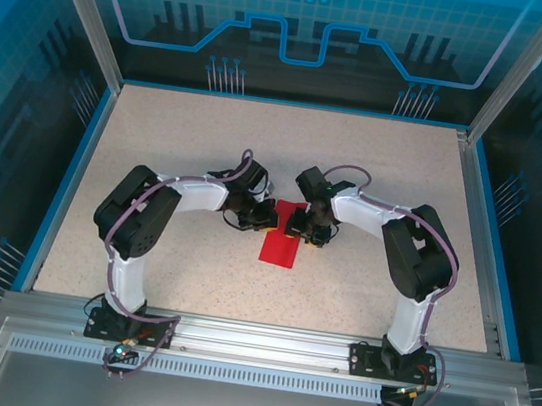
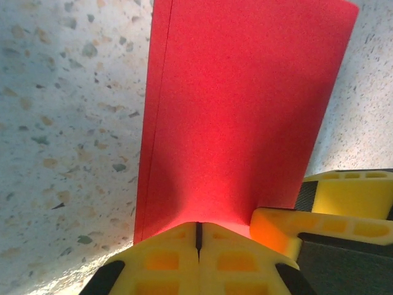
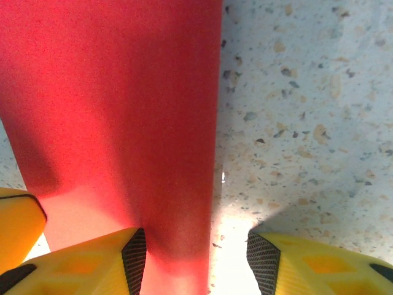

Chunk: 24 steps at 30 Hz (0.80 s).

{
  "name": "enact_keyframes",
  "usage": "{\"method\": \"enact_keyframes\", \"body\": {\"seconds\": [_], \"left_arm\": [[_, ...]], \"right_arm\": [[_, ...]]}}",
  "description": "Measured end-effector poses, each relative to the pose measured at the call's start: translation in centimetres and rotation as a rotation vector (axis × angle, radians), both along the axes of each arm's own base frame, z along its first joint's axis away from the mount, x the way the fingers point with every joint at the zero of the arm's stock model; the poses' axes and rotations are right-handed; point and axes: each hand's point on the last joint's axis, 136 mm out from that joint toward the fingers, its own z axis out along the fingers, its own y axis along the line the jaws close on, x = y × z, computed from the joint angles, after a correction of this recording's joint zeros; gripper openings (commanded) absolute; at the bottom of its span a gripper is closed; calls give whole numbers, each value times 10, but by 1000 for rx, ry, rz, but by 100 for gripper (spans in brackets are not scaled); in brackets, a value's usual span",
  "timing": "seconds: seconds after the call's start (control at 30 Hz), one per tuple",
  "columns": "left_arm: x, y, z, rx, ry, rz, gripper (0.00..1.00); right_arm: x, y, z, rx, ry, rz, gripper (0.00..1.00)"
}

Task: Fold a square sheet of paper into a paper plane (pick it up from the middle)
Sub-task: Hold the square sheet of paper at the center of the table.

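The square sheet of paper (image 1: 281, 248) is bright red and lies flat mid-table as a narrow rectangle. Two layers show along its left edge in the left wrist view (image 2: 245, 110). My left gripper (image 1: 267, 218) is shut, its yellow tips (image 2: 198, 226) pinching the paper between them. My right gripper (image 1: 304, 230) is open. In the right wrist view it (image 3: 196, 253) straddles the paper's (image 3: 116, 104) right edge: one finger over the red, the other over bare table. A right finger (image 2: 288, 224) shows beside the left tips.
The speckled tabletop (image 1: 200, 133) has a blue rim and transparent blue walls (image 1: 306, 26) around it. Both arms reach inward from their bases at the near edge, elbows out to the sides. A metal rail (image 1: 261, 348) runs along the front.
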Motion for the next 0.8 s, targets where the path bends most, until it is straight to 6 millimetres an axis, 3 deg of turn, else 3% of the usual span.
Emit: {"method": "enact_keyframes", "body": {"seconds": [0.47,0.67,0.8], "left_arm": [[-2,-1,-10,6,13,-8,0],[-1,-1,-11,10,9,-10,0],[-1,-1,-11,10,8,-12,0]], "right_arm": [[0,2,1,6,1,3,56],[2,5,9,56,-49,23,60],[6,1,24,150,-116,5,56]]}}
